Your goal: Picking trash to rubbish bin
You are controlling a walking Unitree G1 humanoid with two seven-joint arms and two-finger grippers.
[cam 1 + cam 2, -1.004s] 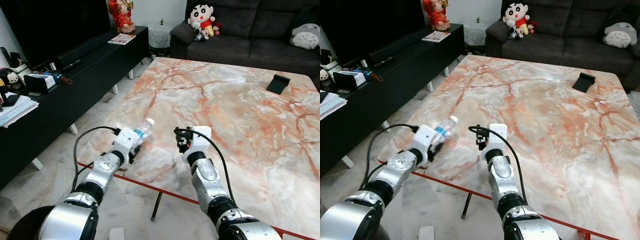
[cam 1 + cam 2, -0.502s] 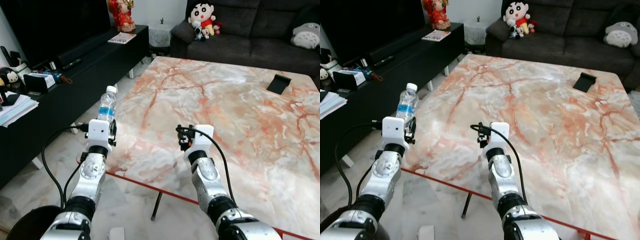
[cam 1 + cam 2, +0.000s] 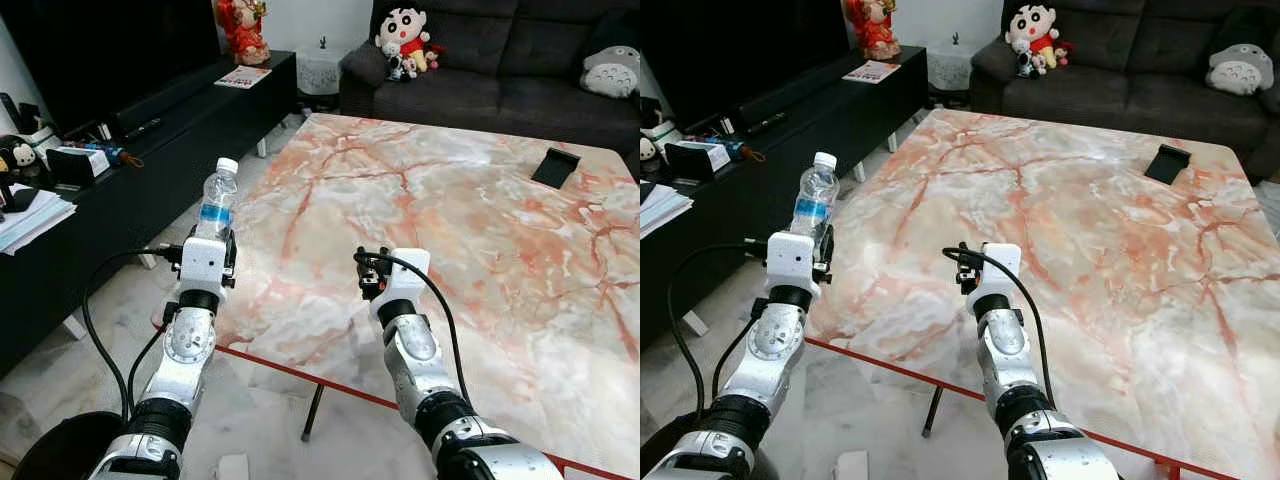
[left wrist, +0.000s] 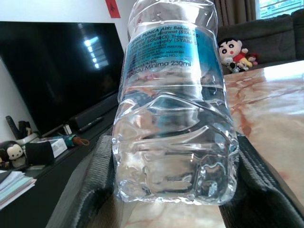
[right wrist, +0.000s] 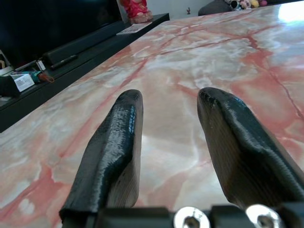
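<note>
Clear plastic bottle (image 3: 214,202), white cap up, is standing upright in your left tool (image 3: 206,262), which is clamping its base above the table near the left edge. The wrist view is cutting off its cap. Your right tool (image 5: 166,142) is hovering over the marble, fingers apart, holding nothing.

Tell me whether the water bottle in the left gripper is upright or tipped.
Upright, leaning only slightly. The water bottle stands with its white cap at the top, its base clamped in the left gripper, over the marble table near the edge.
</note>
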